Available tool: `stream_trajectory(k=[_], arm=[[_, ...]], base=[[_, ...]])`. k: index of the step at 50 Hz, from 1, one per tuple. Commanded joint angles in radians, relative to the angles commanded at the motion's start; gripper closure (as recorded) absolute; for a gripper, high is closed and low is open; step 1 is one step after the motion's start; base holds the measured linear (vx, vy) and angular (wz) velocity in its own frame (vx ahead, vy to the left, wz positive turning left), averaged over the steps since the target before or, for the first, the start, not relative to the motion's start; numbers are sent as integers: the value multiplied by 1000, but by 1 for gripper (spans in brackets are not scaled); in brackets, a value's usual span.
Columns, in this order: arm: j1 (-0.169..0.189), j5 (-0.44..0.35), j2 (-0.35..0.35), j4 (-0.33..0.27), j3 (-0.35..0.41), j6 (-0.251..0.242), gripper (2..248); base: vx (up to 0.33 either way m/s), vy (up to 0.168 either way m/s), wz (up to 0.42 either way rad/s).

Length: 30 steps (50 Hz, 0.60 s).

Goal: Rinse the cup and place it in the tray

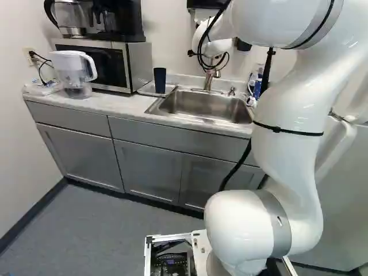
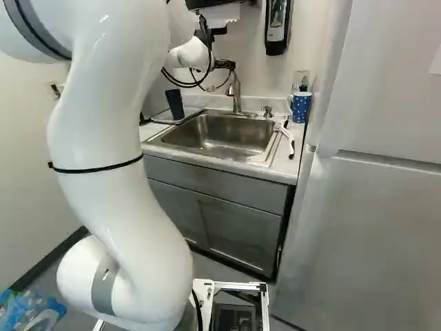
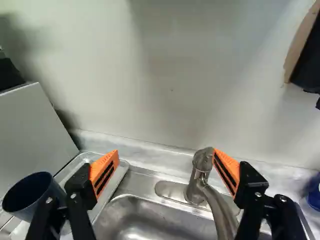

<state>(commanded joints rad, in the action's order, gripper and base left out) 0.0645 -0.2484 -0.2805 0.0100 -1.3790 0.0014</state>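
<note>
My gripper (image 2: pixel 222 63) hangs above the back of the sink (image 2: pixel 220 134), close to the faucet (image 2: pixel 235 95). Seen from the wrist, the gripper (image 3: pixel 165 154) stands wide open with nothing gripped; the faucet head (image 3: pixel 202 161) shows beyond the gap, nearer one finger. A dark blue cup (image 1: pixel 160 80) stands upright on the metal tray (image 1: pixel 148 90) beside the sink. In the wrist view the cup (image 3: pixel 31 194) is outside the fingers, off to one side, and partly covers the tray (image 3: pixel 114 184).
A microwave (image 1: pixel 106 64) and a white pitcher (image 1: pixel 73 72) stand beyond the tray. A white-dotted blue mug (image 2: pixel 301 108) and a white-handled tool (image 2: pixel 285 133) are on the sink's other side, near the fridge (image 2: pixel 372 227). A soap dispenser (image 2: pixel 277 27) hangs on the wall.
</note>
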Motion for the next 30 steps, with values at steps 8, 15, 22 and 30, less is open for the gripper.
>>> stream_trajectory(k=[8,15,22,30], arm=[[0,0,13,0,15,0,3],[3,0,27,0,30,0,3],[12,0,47,0,53,0,3],[25,0,73,0,82,0,3]], base=[[0,0,0],[0,0,0],[0,0,0],[0,0,0]])
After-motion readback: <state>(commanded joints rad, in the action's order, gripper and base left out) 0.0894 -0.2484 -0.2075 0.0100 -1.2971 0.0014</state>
